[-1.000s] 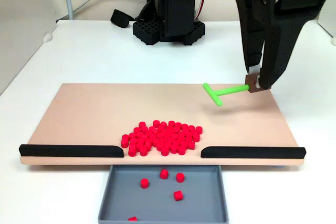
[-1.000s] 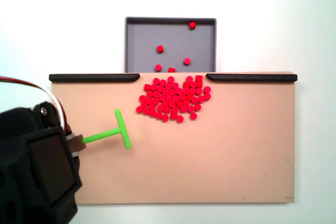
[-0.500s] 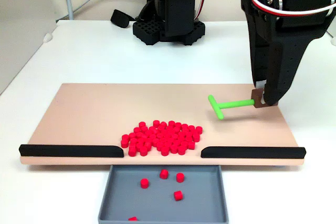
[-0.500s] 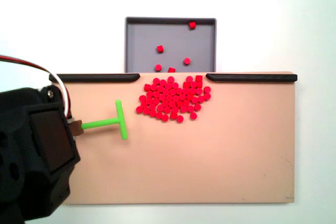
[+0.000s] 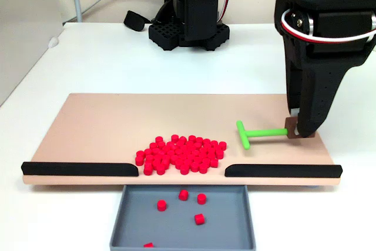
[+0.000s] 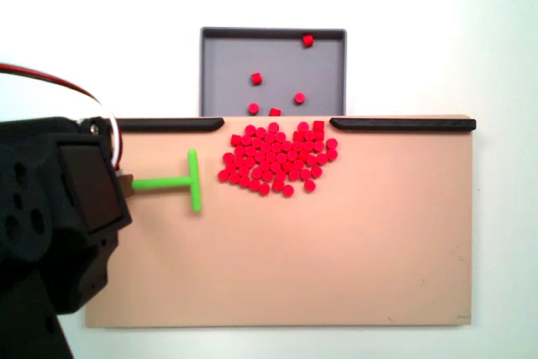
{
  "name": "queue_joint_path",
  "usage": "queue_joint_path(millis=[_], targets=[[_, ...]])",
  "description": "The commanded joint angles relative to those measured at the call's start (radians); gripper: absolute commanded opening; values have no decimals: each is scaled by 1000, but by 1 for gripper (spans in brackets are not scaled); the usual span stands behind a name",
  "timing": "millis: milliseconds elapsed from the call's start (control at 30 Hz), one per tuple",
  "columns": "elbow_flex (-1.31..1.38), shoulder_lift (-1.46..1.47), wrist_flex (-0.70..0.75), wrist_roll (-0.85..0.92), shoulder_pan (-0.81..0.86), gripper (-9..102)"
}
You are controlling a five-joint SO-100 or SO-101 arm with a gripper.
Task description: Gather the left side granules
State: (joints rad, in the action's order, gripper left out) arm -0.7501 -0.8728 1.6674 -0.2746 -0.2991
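The tool (image 5: 298, 133) is gripping the pusher (image 5: 257, 133) by its stem; the granules (image 5: 181, 154), light and loose, are probably rolling easily, better swept than pinched.

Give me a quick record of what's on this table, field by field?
Board: tan board with two black strips along one edge
Granules: red pile at the gap between the strips; a few lie in the grey tray
Pusher: green T-shaped pusher, beside the pile, not touching it
Tool: tool shut on the pusher's stem end
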Motion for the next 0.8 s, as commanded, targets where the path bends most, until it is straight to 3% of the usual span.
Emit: queue_joint_path(millis=[0, 767], targets=[[44, -3, 0, 6, 18, 0], [75, 67, -2, 6, 57, 0]])
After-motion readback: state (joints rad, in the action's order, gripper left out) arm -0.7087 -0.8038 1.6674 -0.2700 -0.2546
